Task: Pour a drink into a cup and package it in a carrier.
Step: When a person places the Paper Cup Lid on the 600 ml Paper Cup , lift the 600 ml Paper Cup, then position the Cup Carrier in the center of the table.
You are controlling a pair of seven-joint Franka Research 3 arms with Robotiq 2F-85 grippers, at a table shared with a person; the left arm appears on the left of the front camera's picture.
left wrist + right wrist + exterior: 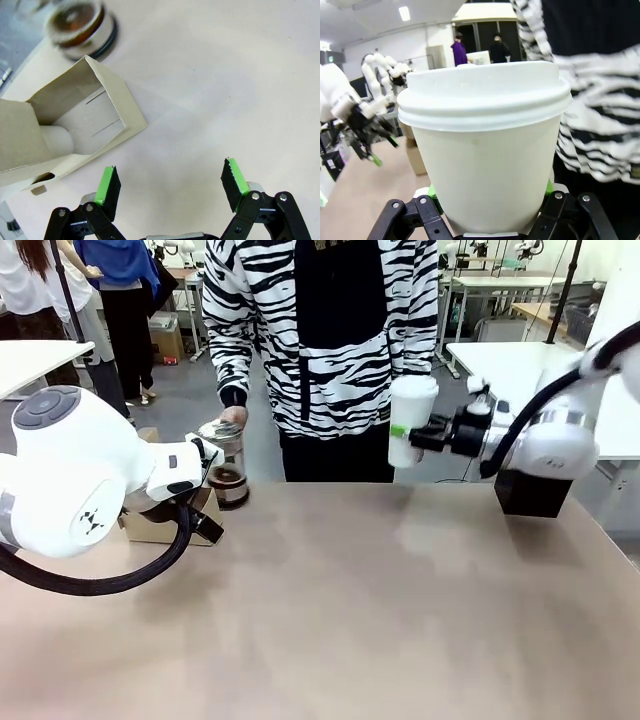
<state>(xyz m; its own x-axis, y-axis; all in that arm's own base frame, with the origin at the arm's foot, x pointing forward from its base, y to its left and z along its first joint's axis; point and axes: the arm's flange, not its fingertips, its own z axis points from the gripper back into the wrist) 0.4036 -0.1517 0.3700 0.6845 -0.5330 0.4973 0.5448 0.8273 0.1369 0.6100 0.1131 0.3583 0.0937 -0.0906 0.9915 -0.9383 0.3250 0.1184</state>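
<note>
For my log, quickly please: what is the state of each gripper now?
Left gripper: open, holding nothing.
Right gripper: closed on the lidded cup.

A robotics lab: rows of white counters [510, 360] on a grey floor [190, 405], strip lights [404, 13] overhead, people [497, 49] standing in the open hall.

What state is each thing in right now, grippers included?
cup: lidded, upright, held off the table.
right gripper: shut on the cup.
left gripper: open, empty, beside the carrier.
carrier: on the table, something white inside.
jug: upright on the table, drink low, person's hand at its lid.
</note>
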